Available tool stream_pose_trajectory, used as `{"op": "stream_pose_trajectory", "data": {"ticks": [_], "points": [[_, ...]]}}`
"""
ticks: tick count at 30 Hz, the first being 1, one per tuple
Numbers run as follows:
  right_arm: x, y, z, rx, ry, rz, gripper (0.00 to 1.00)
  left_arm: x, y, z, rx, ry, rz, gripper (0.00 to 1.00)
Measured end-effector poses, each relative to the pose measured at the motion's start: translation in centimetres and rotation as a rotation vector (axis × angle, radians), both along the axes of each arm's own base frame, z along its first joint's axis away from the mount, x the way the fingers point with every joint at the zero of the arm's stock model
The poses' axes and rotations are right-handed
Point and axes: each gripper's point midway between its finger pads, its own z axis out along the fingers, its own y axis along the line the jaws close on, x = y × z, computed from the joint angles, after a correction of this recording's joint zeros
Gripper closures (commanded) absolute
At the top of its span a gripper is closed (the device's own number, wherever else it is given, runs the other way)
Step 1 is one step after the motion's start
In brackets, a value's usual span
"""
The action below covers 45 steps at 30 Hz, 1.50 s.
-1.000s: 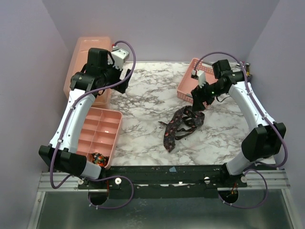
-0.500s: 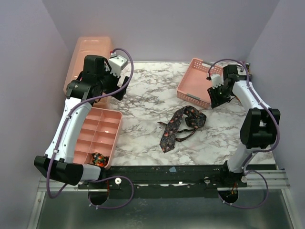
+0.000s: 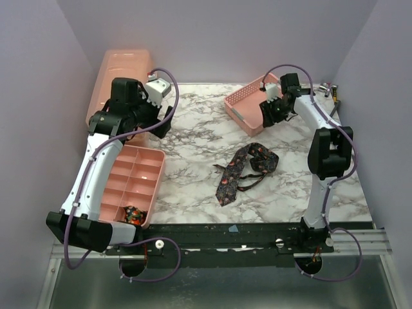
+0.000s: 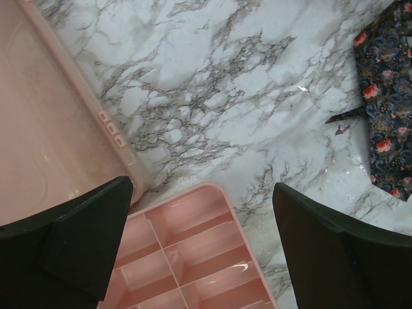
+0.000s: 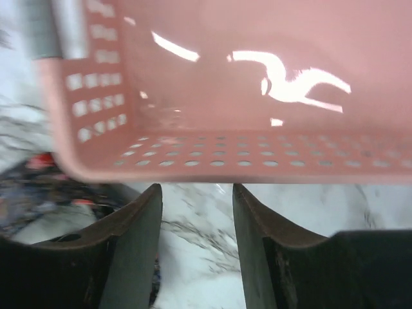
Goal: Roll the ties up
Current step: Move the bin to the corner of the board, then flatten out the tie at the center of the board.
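Pink basket (image 3: 248, 103) shifted left; right gripper (image 5: 196, 190) at its wall, grip cannot be told; left gripper (image 4: 199, 190) spread wide; necktie (image 3: 241, 170) unrolled.

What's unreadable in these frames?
- Right gripper on the basket: right wrist view blurred, top view too small; grip unclear.
- Tie: left wrist view, cut off by the right edge.
- Rolled tie in the tray: top view, too small to judge the roll.

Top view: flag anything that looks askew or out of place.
The pink basket at the far right sits turned at a slant, with the right gripper at its rim. The tie lies loose mid-table, unrolled.
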Motion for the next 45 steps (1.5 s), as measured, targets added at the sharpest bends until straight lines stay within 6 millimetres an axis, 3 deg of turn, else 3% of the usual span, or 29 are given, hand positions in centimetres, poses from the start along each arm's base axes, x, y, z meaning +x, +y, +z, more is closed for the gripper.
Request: {"op": "stream_pose_trajectory", "data": {"ticks": [3, 6, 11, 16, 19, 21, 25, 28, 31, 38, 45], "points": [[0.4, 3.9, 3.1, 0.107, -0.043, 0.091, 0.38, -0.3, -1.1, -1.2, -0.022, 0.019, -0.059, 0.02], [-2.2, 5.5, 4.9, 0.178, -0.026, 0.154, 0.32, -1.5, -3.3, -3.1, 0.002, 0.049, -0.181, 0.01], [-10.0, 4.6, 6.3, 0.231, 0.086, 0.149, 0.26, -5.4, -9.9, -8.0, 0.081, 0.099, -0.503, 0.02], [-13.7, 3.5, 7.6, 0.230, 0.097, 0.155, 0.22, -10.0, -15.0, -14.8, 0.151, 0.216, -0.732, 0.01], [-15.3, 3.3, 7.9, 0.188, 0.058, 0.203, 0.19, -10.3, -15.8, -15.7, 0.072, 0.292, -0.717, 0.01], [-16.4, 4.1, 7.9, 0.153, 0.038, 0.257, 0.17, -8.7, -15.4, -14.5, -0.037, 0.310, -0.635, 0.01], [-18.2, 8.4, 7.2, 0.087, 0.004, 0.447, 0.17, -4.3, -12.9, -10.8, -0.179, 0.281, -0.461, 0.01], [-19.4, 11.8, 5.2, 0.026, -0.003, 0.597, 0.17, -1.9, -10.5, -7.8, -0.239, 0.226, -0.358, 0.01], [-19.6, 13.6, 2.7, -0.031, 0.013, 0.691, 0.17, -1.2, -8.2, -6.1, -0.265, 0.192, -0.285, 0.02], [-19.1, 14.4, -2.8, -0.133, 0.083, 0.793, 0.16, -0.3, -3.6, -4.4, -0.299, 0.156, -0.140, 0.02], [-20.4, 16.8, -4.0, -0.160, 0.090, 0.929, 0.10, -1.2, -2.8, -4.4, -0.302, 0.154, -0.115, 0.02]]}}
